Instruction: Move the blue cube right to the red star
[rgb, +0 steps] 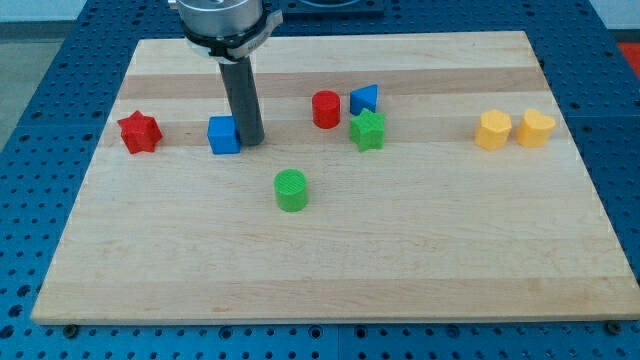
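Note:
The blue cube (224, 135) sits on the wooden board at the view's left of centre. The red star (139, 132) lies further to the view's left, a clear gap away from the cube. My tip (249, 141) stands right against the cube's right side, touching or nearly touching it.
A red cylinder (326, 109), a blue triangular block (365, 99) and a green star (367, 130) cluster right of centre. A green cylinder (292, 190) lies below the cube. Two yellow blocks (493, 131) (535, 129) sit at the view's right. The wooden board (330, 260) has edges all round.

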